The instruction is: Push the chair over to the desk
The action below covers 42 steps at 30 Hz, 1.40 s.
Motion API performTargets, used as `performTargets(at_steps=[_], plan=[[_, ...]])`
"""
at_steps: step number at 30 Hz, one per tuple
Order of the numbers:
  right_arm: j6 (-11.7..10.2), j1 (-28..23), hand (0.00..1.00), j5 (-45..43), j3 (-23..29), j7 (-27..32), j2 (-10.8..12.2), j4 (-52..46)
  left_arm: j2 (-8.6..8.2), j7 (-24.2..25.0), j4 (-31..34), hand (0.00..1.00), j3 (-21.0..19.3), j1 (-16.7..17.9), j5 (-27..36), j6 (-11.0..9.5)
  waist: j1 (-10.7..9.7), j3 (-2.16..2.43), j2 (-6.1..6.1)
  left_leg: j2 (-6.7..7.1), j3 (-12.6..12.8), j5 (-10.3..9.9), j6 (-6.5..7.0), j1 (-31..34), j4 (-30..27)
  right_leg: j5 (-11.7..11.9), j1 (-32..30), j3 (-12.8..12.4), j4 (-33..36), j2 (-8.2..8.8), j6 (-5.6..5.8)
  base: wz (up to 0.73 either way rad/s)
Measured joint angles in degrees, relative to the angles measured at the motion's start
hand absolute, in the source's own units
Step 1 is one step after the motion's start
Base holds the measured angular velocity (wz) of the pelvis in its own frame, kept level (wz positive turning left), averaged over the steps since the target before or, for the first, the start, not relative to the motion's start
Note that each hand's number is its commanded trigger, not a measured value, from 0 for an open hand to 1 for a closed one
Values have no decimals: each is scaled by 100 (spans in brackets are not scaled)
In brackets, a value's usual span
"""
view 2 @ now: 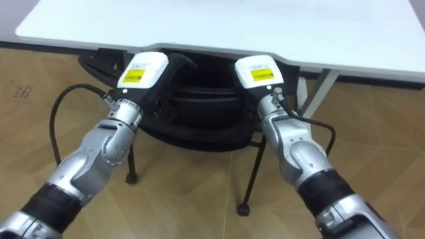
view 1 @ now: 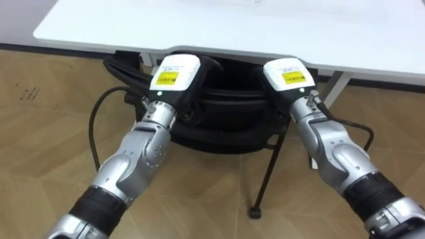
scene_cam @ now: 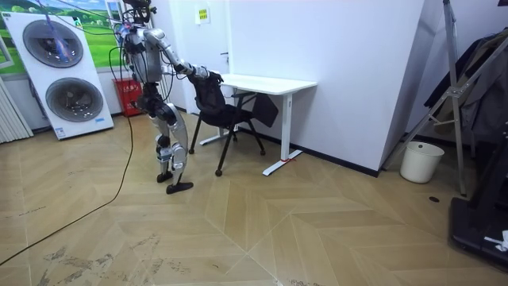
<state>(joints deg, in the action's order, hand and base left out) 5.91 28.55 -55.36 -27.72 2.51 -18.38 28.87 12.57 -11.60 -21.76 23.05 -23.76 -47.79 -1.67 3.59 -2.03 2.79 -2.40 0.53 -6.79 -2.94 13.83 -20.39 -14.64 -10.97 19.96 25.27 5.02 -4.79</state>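
- Nearest the head camera, both forearms are pointing forward over the wooden floor (view 1: pixel 40 133); the left hand (view 1: pixel 174 73) is resting on the left of the backrest's top and the right hand (view 1: pixel 289 74) on the right of it, well apart from each other.
- Each hand is showing its back to the eye views; whether either one is gripping the backrest or merely pressing on it, I cannot tell.
- The chair (view 1: pixel 226 123) is standing just beyond the hands, with its backrest lying at the near edge of the white table (view 1: pixel 199 26) and the seat seemingly going in under that edge.
- The step in hand is probably the last of the push; both hands should be pressing evenly, so that the chair is travelling straight and not swinging toward either end of the table.
- The push should be going level and low on the backrest; the thin rear leg (view 1: pixel 269 169) is ending in a small foot that may be dragging on the floor, and a high push could be tipping the chair forward.
- It is worth watching the backrest's top, since it may be meeting the table's near edge before the seat is fully under.
- The seat and the front legs are lying hidden under the tabletop; the far edge of the table is running out of the eye views.
- In the room view the robot is standing upright behind the chair (scene_cam: pixel 226 115) at the table's end toward the room view's left; the hands there are too small to read.
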Motion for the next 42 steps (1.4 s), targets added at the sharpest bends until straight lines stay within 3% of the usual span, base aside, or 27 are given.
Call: performTargets(at_steps=[2,6,10,12,13,16,17,18,19,20,21,22,24,25,26,27,29,31,33,34,35,36,37,39,40,42], plan=[[-43,0,0,-79,2,-186,-48,-116,50,31,96,0,-1,0,-5,2,16,30,36,-3,124,42,29,-58,138,78,-1,-105,-112,-16,30,-22],[-236,-7,0,-116,4,-565,-324,-572,214,316,304,0,1,0,86,19,-65,34,33,13,204,50,45,-123,193,275,154,-135,-386,-32,122,-10],[-452,4,0,-118,113,-640,-418,-896,372,522,351,0,1,-5,94,-3,-178,38,32,21,244,54,69,-377,330,382,448,-190,-666,-59,210,-4],[-762,11,0,-382,427,-681,-492,-1073,667,940,557,0,1,-173,-138,-18,-182,46,19,-12,280,2,153,-383,320,478,489,-223,-818,-140,216,-11],[-813,16,0,-396,504,-683,-563,-1092,737,1087,587,0,1,-248,-152,-55,-174,46,18,-31,295,-2,160,-379,321,532,508,-239,-895,-172,215,-18],[-978,22,0,-259,826,-693,-987,-1167,1053,1369,802,0,1,-425,-166,-103,-41,43,12,-88,427,-3,166,-355,315,706,528,-284,-1080,-223,203,-21],[-1114,22,0,-232,1057,-694,-1199,-1156,1215,1492,1039,0,0,-519,-163,-212,24,44,9,-85,437,-1,170,-360,313,724,534,-295,-1097,-222,213,0],[-1106,58,0,-190,1441,-684,-1370,-1134,1387,1520,1366,0,-10,-641,-141,-387,115,43,-7,-83,437,14,193,-380,318,756,581,-318,-1157,-241,225,0],[-1057,111,0,-110,1617,-675,-1467,-1134,1446,1499,1575,0,-54,-761,-120,-397,186,44,-8,-86,442,17,198,-407,340,771,606,-345,-1184,-254,225,-3],[-943,399,0,56,1798,-588,-1654,-1050,1478,1370,1769,0,-364,-1242,-57,-453,280,39,1,-87,490,43,233,-496,413,779,638,-393,-1186,-254,227,-17],[-848,861,0,256,1836,-447,-1721,-925,1507,984,1756,0,-808,-1745,189,-397,241,40,-1,-77,559,84,244,-633,535,776,694,-436,-1183,-231,236,-21],[-831,1066,0,405,1851,-362,-1768,-921,1527,744,1760,0,-1045,-1939,356,-367,214,49,-9,-75,567,94,242,-703,605,769,712,-463,-1183,-217,248,-26],[-923,1556,0,1156,2007,42,-2079,-1002,1694,-143,1852,0,-1748,-2396,818,-371,36,117,-40,-10,666,97,247,-1003,815,730,876,-561,-1224,-190,295,-19],[-932,1570,0,1298,2138,119,-2139,-1082,1783,-289,1895,0,-1862,-2434,874,-380,-12,132,-35,5,677,100,251,-1075,858,710,921,-565,-1225,-180,305,-12],[-975,1554,0,1507,2418,294,-2300,-1242,2036,-510,2033,0,-2079,-2398,887,-416,-28,185,-26,16,728,94,257,-1176,920,687,991,-579,-1235,-166,322,-11],[-968,1543,0,1719,2717,479,-2524,-1375,2318,-667,2203,0,-2343,-2290,895,-471,-116,207,-19,21,746,85,259,-1225,970,686,1037,-582,-1262,-168,325,-10],[-919,1377,0,1900,3265,738,-2853,-1704,2633,-908,2429,0,-2830,-1952,988,-502,-240,217,4,34,761,72,262,-1235,988,671,1031,-598,-1267,-178,345,-6],[-966,1025,0,2035,4017,1058,-3245,-2130,2813,-1081,2664,0,-3578,-1517,981,-483,-281,218,6,29,846,60,259,-1216,995,665,980,-690,-1285,-202,352,-18],[-1005,563,0,2349,4939,1479,-3799,-2365,3166,-1430,2805,0,-4566,-968,949,-450,-396,227,16,9,912,9,241,-1215,982,665,1000,-736,-1377,-220,352,-16],[-1013,403,0,2399,5191,1582,-3858,-2446,3256,-1512,2863,0,-4857,-758,949,-444,-461,232,24,7,913,-5,233,-1215,966,665,1018,-735,-1396,-228,353,-10],[-1036,32,0,2460,5753,1807,-3876,-2587,3376,-1705,2934,0,-5419,-310,942,-451,-555,251,29,-4,949,-38,225,-1255,962,664,1065,-777,-1470,-232,355,-22],[-1079,-310,0,2525,6212,2068,-3866,-2642,3386,-1912,2920,0,-5877,69,947,-433,-578,250,15,-27,1003,-93,221,-1354,964,658,1136,-841,-1484,-249,364,-24],[-1091,-506,0,2630,6410,2201,-3858,-2640,3385,-2037,2901,0,-6069,286,962,-413,-597,256,10,-24,1008,-98,217,-1397,964,651,1180,-854,-1491,-269,376,-23],[-1106,-1275,0,3141,7145,2561,-3862,-2641,3377,-2427,2888,0,-6734,1109,1060,-368,-756,283,-49,-15,1032,-164,226,-1481,969,630,1281,-887,-1555,-277,401,-4],[-1110,-1443,0,3304,7304,2662,-3862,-2609,3375,-2544,2881,0,-6852,1281,1107,-370,-805,274,-70,-15,1034,-186,230,-1499,970,621,1297,-884,-1553,-277,414,0],[-1185,-1997,0,4184,7816,3008,-3865,-2367,3332,-2986,2747,0,-7171,1940,1460,-483,-859,287,-140,-1,1068,-226,249,-1629,1064,589,1312,-971,-1550,-283,450,-10]])
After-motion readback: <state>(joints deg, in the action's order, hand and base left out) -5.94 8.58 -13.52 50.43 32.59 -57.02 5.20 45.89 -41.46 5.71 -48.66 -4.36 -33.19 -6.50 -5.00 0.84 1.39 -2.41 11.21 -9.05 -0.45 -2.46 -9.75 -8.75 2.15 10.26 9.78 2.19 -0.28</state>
